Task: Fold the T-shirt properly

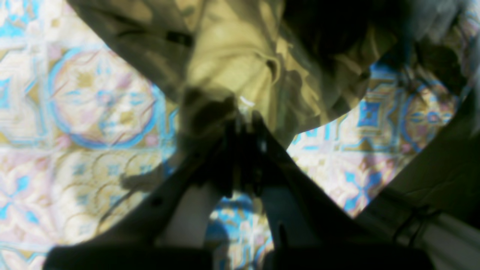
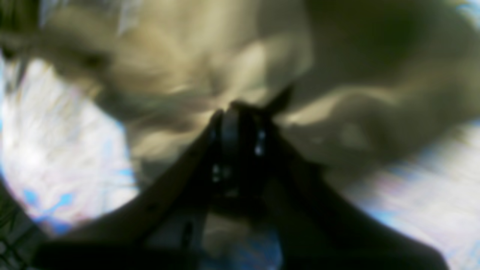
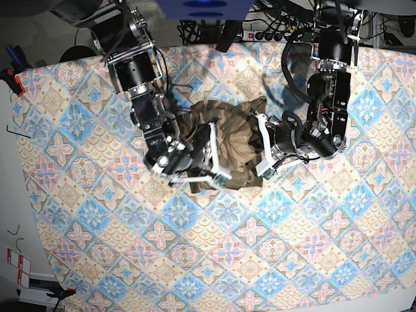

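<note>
From base I saw the T-shirt [image 3: 231, 140] bunched between arms; wrist views showed the left pincer [image 1: 245, 112] and the right pincer [image 2: 243, 108] each clamped on cloth.

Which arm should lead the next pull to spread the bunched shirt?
Probably the left: its pincer visibly pinches the camouflage cloth T-shirt at an edge; the right wrist view is too blurred to confirm its grip.

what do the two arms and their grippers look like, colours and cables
Both arms are black, built from chunky cylindrical joints with black cables looping alongside. The left gripper and right gripper have white frame-like brackets in the base view; the wrist views show dark tapering fingers.
</note>
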Available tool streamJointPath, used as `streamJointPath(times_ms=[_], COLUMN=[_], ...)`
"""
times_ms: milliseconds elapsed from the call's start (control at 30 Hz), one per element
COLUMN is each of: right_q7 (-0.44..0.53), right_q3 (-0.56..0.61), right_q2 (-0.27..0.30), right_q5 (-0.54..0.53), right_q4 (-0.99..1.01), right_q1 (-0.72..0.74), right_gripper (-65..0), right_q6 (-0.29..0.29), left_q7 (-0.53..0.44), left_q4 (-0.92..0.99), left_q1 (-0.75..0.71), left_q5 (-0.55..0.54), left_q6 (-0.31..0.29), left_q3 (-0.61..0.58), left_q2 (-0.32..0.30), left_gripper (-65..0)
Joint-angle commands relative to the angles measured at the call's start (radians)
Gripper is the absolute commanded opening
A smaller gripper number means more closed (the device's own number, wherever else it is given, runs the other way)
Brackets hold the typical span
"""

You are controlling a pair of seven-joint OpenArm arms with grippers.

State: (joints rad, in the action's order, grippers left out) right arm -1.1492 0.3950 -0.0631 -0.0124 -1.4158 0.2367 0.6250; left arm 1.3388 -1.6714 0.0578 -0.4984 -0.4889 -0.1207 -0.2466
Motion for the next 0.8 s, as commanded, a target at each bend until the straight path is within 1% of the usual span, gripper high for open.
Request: streamJointPath(times_ms=[0, 67, 167, 267, 333, 400, 433, 500, 567, 700, 767], right_q7=[0.007, -0.018, -0.056, -0.067, -0.062, -0.064, -0.064, -0.064, -0.064, -0.064, -0.064], right_q3=[-0.034, -0.077, -0.094, -0.095, -0.097, -0.097, -0.097, -0.097, -0.097, -0.097, -0.097], right_q2=[-0.002, -0.002, -0.001, 0.03, 0.036, 0.053, 0.058, 0.064, 0.084, 0.088, 0.088], right_q5=[-0.01, -0.01, -0.01, -0.01, -0.007, -0.005, -0.005, -0.005, -0.005, -0.005, -0.005], right_q4=[-0.066, -0.141, -0.214, -0.24, -0.24, -0.24, -0.242, -0.242, -0.248, -0.287, -0.306], right_q1=[0.02, 0.0, -0.004, -0.024, -0.043, -0.058, -0.059, -0.059, -0.059, -0.058, -0.056], right_gripper=[-60.5, -60.5, -60.5, -60.5, -60.5, -60.5, -60.5, -60.5, -60.5, -60.5, -60.5], right_q6=[-0.003, -0.003, -0.003, -0.003, -0.003, -0.003, -0.003, -0.003, -0.003, -0.003, -0.003], left_q7=[-0.032, -0.074, -0.152, -0.259, -0.362, -0.405, -0.39, -0.338, -0.282, -0.204, -0.137], left_q4=[0.004, 0.043, 0.129, 0.331, 0.517, 0.607, 0.606, 0.532, 0.393, 0.152, 0.058], left_q1=[0.018, 0.018, 0.047, 0.124, 0.178, 0.227, 0.235, 0.236, 0.219, 0.165, 0.133], left_q5=[-0.013, -0.013, -0.012, 0.002, 0.025, 0.014, 0.008, -0.007, -0.01, -0.01, -0.01], left_q6=[0.0, 0.0, -0.001, 0.0, 0.0, -0.004, -0.004, -0.004, -0.001, 0.002, 0.002], left_q3=[0.003, 0.003, -0.01, -0.089, -0.13, -0.155, -0.167, -0.181, -0.178, -0.142, -0.116], left_q2=[0.0, 0.0, 0.0, 0.0, 0.002, 0.002, 0.002, 0.002, 0.002, 0.002, 0.002], left_gripper=[-65.0, -65.0, -65.0, -65.0, -65.0, -65.0, -65.0, -65.0, -65.0, -65.0, -65.0])
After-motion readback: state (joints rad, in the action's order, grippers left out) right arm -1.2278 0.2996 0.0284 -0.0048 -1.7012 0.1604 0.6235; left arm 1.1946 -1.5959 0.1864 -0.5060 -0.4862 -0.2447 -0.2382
